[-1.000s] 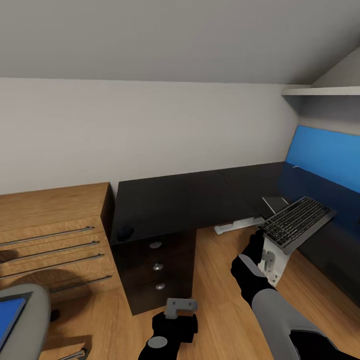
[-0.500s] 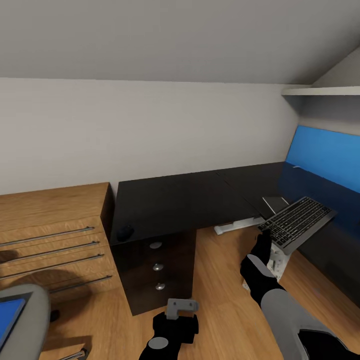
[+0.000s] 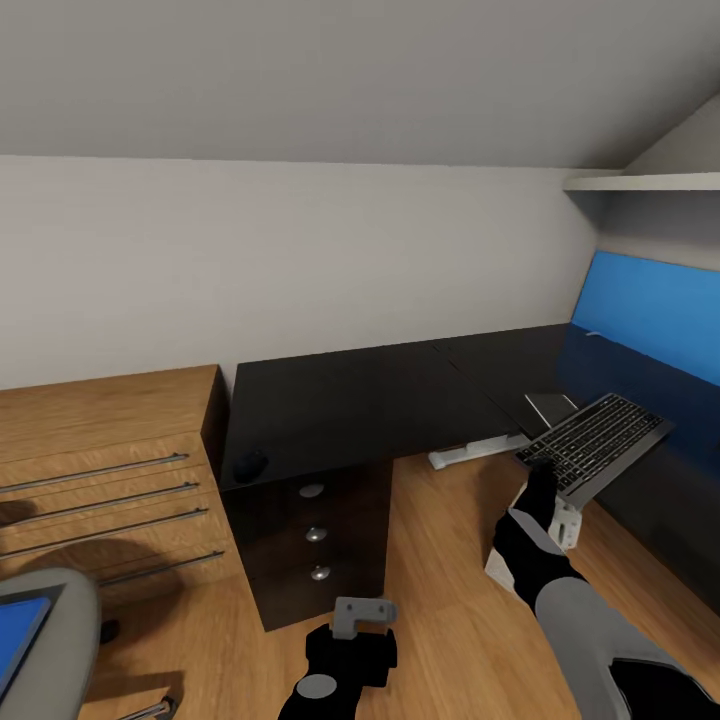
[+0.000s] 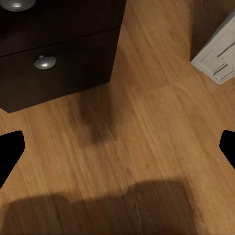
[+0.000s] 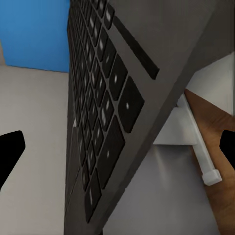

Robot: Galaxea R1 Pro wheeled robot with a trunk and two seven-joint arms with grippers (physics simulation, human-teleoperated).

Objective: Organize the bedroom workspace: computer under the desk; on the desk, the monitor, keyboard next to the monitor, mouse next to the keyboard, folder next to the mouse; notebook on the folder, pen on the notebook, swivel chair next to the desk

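In the head view, the keyboard (image 3: 594,443), a dark grey slab with rows of black keys, lies on the black table (image 3: 370,400), jutting out over its edge. The right gripper (image 3: 541,482) reaches up to its near edge; its fingers are open and do not clamp it. A mouse (image 3: 250,464) sits on the table's near left corner. The left gripper (image 3: 362,613) hovers low over the wooden floor (image 3: 440,600).

The left wrist view shows that gripper's fingers (image 4: 11,149) spread wide, holding nothing, above the floor near the table's drawers (image 4: 54,58).

In the right wrist view, the keyboard (image 5: 103,112) looms close, its keys steeply slanted.
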